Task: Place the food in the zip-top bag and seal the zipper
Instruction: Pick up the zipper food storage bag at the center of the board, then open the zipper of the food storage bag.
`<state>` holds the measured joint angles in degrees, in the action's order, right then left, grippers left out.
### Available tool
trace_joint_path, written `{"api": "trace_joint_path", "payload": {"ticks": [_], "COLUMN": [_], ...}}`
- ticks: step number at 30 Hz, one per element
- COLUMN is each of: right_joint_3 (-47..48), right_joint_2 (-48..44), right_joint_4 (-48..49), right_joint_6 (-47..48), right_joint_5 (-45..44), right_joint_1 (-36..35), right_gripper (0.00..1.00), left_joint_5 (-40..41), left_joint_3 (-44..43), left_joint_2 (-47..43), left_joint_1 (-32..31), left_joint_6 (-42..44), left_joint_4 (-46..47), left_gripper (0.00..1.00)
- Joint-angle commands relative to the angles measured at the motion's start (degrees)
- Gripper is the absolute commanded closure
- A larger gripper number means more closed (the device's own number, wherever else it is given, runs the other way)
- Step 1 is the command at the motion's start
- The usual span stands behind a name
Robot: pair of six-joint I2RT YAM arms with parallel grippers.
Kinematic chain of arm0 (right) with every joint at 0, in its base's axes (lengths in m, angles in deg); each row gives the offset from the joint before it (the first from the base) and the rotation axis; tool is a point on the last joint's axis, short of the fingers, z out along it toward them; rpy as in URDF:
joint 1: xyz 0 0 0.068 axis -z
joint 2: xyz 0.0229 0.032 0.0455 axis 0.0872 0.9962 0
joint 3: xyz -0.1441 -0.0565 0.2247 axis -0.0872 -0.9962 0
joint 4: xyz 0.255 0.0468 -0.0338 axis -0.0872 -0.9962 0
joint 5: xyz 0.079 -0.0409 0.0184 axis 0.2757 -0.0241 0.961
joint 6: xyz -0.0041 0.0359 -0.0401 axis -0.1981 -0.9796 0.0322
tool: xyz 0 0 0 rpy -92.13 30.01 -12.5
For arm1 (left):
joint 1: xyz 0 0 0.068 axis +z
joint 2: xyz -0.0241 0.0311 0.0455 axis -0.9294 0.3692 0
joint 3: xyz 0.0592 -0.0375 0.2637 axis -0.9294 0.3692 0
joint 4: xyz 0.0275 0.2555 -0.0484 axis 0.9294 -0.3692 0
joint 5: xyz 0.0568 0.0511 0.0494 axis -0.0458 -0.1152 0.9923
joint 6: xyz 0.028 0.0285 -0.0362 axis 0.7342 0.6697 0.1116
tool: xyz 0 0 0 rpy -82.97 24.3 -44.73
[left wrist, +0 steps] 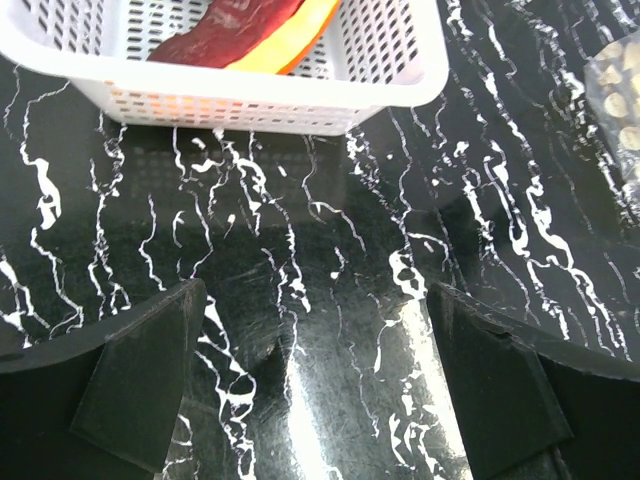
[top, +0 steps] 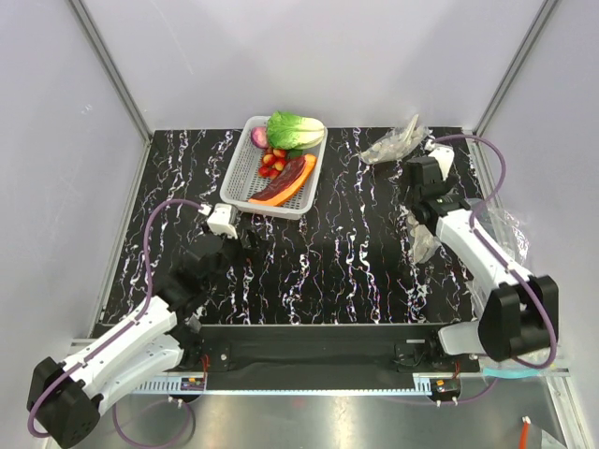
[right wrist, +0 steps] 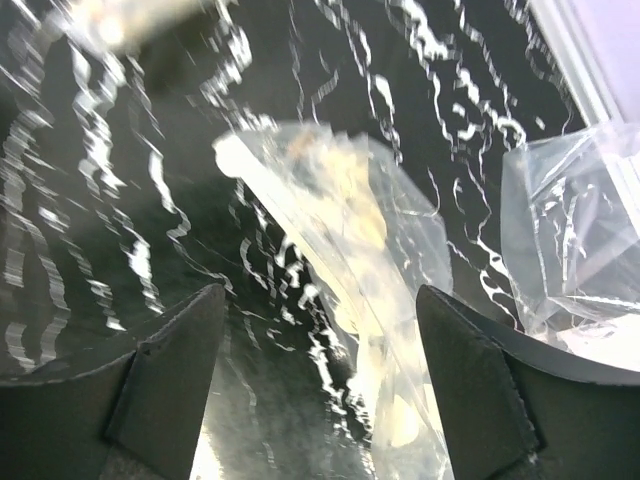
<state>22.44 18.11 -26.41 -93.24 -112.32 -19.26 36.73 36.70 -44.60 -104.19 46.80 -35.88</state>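
Note:
The food lies in a white lattice basket (top: 245, 178): pale-green lettuce (top: 295, 129), pink bulb (top: 259, 137), red berries (top: 272, 162), and dark-red (top: 290, 173) and orange pieces (top: 292, 190). In the left wrist view the dark-red (left wrist: 225, 30) and orange (left wrist: 295, 45) pieces show in the basket (left wrist: 300, 100). A clear dotted zip-top bag (top: 423, 238) (top: 417, 223) lies flat on the table under my right gripper. That gripper (right wrist: 320, 300) is open, hovering over the bag (right wrist: 350, 240). I cannot make out the zipper. My left gripper (top: 245, 238) (left wrist: 315, 290) is open and empty just in front of the basket.
A second crumpled dotted bag (top: 398, 142) lies at the back right, and the first also shows in the left wrist view (left wrist: 620, 100). Another clear bag (top: 510, 229) (right wrist: 580, 230) sits at the table's right edge. Grey walls enclose the black marbled table (top: 328, 253).

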Motion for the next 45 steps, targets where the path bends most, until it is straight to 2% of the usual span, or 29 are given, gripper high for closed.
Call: {"api": "trace_joint_path", "payload": {"ticks": [1, 5, 8, 9, 12, 13, 14, 15, 18, 19, 21, 22, 25, 28, 31, 39, 43, 44, 45], "right_joint_3": [2.7, 3.7, 5.7, 6.3, 6.6, 6.3, 5.9, 5.7, 3.4, 1.4, 0.2, -0.2, -0.9, -2.0, -2.9, -3.7, -4.5, -4.7, -5.1], "right_joint_2": [4.4, 8.0, 12.3, 14.0, 13.9, 13.5, 12.9, 11.5, 5.9, 4.2, 0.4, -0.6, -3.0, -4.4, -4.7, -4.8, -5.1, -5.1, -4.9], "right_joint_4": [-3.1, -3.6, -4.7, -5.1, -4.6, -4.2, -3.4, -3.1, 0.3, 1.8, 4.9, 5.5, 8.1, 10.0, 11.8, 11.4, 12.6, 12.8, 12.8], "right_joint_6": [2.5, 2.6, 1.8, 1.2, 0.9, 1.0, 1.0, 1.0, 1.1, 0.8, -0.6, -1.8, -4.5, -6.3, -5.9, -3.5, -3.7, -3.8, -3.9], "right_joint_5": [-1.2, -3.4, -7.7, -9.1, -11.9, -11.0, -9.8, -8.3, 4.7, 14.5, 24.8, 34.4, 47.3, 55.6, 59.2, 57.0, 56.1, 55.8, 55.5], "right_joint_1": [-0.2, -0.2, -0.2, -0.2, -0.2, -0.2, -0.2, -0.2, -0.3, -0.2, -0.3, -0.2, -0.2, -0.7, -3.0, -10.2, -12.7, -13.2, -13.5], "right_gripper": [0.18, 0.20, 0.27, 0.41, 0.69, 0.86, 0.95, 1.00, 1.00, 1.00, 1.00, 1.00, 1.00, 1.00, 1.00, 1.00, 1.00, 1.00, 1.00], "left_joint_5": [-2.1, -2.6, -2.9, -3.1, -3.4, -3.4, -3.4, -3.4, -3.5, -3.6, -4.3, -4.6, -5.0, -6.2, -10.2, -17.9, -21.1, -21.6, -22.3], "left_joint_3": [0.2, -0.1, -0.1, -0.2, -0.3, -0.3, -0.3, -0.3, -0.6, -0.6, -0.6, -0.5, -0.9, -1.7, -2.9, -10.2, -12.9, -13.5, -13.9], "left_joint_2": [0.3, 1.0, 1.4, 1.6, 1.8, 2.0, 2.1, 2.1, 2.3, 2.3, 2.4, 2.4, 2.8, 2.9, 4.0, 11.6, 15.7, 16.2, 16.6], "left_joint_1": [-0.3, -0.3, -0.2, -0.2, -0.3, -0.2, -0.3, -0.3, -0.3, -0.4, -0.3, -0.4, -0.4, -0.4, -0.3, -0.3, -0.4, -0.3, -0.4], "left_joint_6": [0.0, -0.3, -0.6, -0.7, -0.7, -0.7, -0.7, -0.7, -0.4, -0.5, -0.3, -0.3, -1.0, -3.8, -6.0, -11.6, -12.0, -12.3, -12.4], "left_joint_4": [5.3, 5.4, 5.4, 5.4, 5.6, 5.4, 5.4, 5.4, 5.3, 5.3, 5.6, 6.3, 7.1, 7.9, 10.2, 16.2, 18.9, 19.1, 19.8], "left_gripper": [0.01, 0.01, 0.01, 0.01, 0.01, 0.01, 0.01, 0.01, 0.01, 0.01, 0.01, 0.01, 0.01, 0.01, 0.01, 0.02, 0.14, 0.21, 0.24]}}
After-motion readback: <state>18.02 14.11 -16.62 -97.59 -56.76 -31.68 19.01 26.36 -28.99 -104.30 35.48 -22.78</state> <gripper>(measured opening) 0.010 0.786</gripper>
